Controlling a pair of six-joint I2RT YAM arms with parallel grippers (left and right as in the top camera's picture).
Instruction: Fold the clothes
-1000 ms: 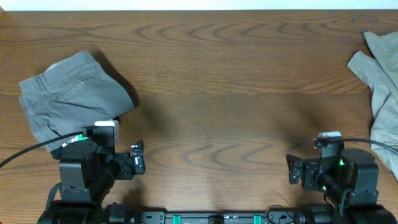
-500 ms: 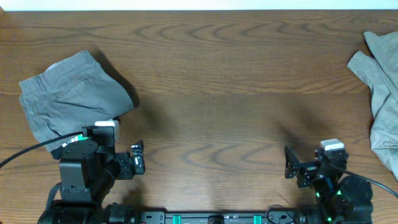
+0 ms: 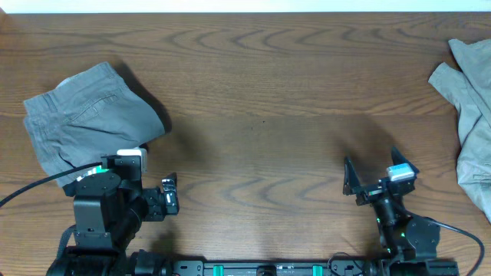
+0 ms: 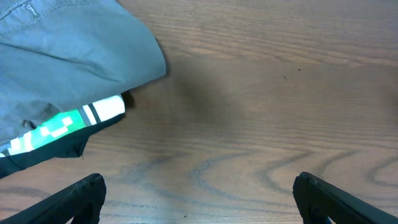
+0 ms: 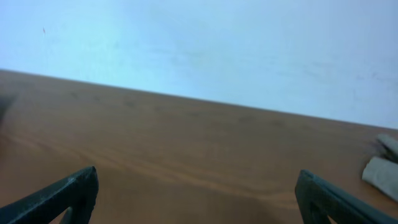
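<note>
Clock reference: overhead view, 12 o'clock is the far edge of the table (image 3: 268,84), 6 o'clock is the arm bases. I read the left gripper (image 3: 170,193) at about 7 o'clock, parked high and close to its base. In the left wrist view the left gripper (image 4: 199,199) has its jaws spread wide, one fingertip at each lower corner of the frame, with bare wood grain between them and nothing held. The right gripper (image 3: 374,167) sits at about 5 o'clock, its two dark fingers raised and splayed toward 11 and 1 o'clock. In the right wrist view the right gripper (image 5: 198,190) is likewise fully spread and grips nothing; that camera looks along the tabletop to a pale wall (image 5: 199,50). The clothes are in two places. The grey shorts (image 3: 92,115) lie at about 10 o'clock as a compact folded bundle, with stitched seams showing on top and the near edge partly covered by the left arm. From the left wrist, the grey shorts (image 4: 68,50) fill the 10 to 11 o'clock corner, apart from both fingertips. A second, lighter khaki garment (image 3: 472,115) lies loose and rumpled at 2 to 3 o'clock, running off the right edge of the frame, well apart from the right gripper. From the right wrist, only a small blurred corner of the khaki garment (image 5: 385,168) shows at 4 o'clock
</note>
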